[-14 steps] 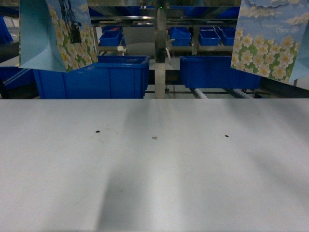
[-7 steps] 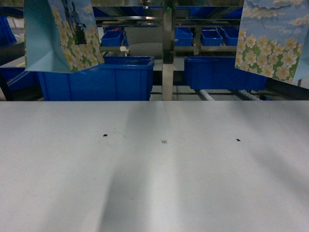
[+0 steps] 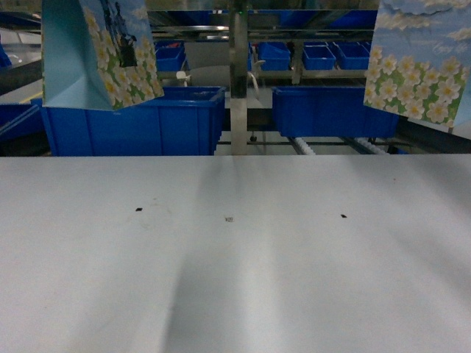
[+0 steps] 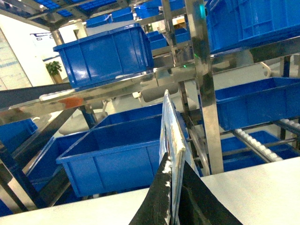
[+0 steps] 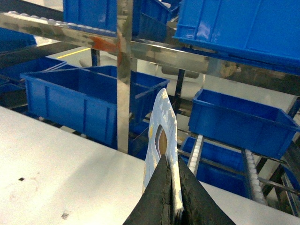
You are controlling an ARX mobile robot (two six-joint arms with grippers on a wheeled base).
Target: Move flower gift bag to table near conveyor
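Two flower gift bags hang in the air above the far edge of the white table (image 3: 235, 279). The left flower gift bag (image 3: 99, 51) is pinched edge-on by my left gripper (image 4: 174, 161), which is shut on its top edge (image 4: 169, 126). The right flower gift bag (image 3: 419, 62) is held the same way, its handle-cutout edge (image 5: 159, 122) inside my shut right gripper (image 5: 169, 161). Neither gripper shows in the head view. The conveyor (image 3: 305, 145) with its white rollers (image 5: 196, 149) runs just beyond the table.
Large blue bins (image 3: 132, 121) (image 3: 331, 110) stand on the steel rack behind the table edge, with more bins on the shelves above (image 4: 108, 58). A steel upright post (image 3: 239, 81) rises at the middle. A few tiny dark specks (image 3: 138, 209) dot the tabletop.
The head view swayed sideways and back, and the table's far edge sits slightly lower. Both bags still hang at the top, a little further right than before.
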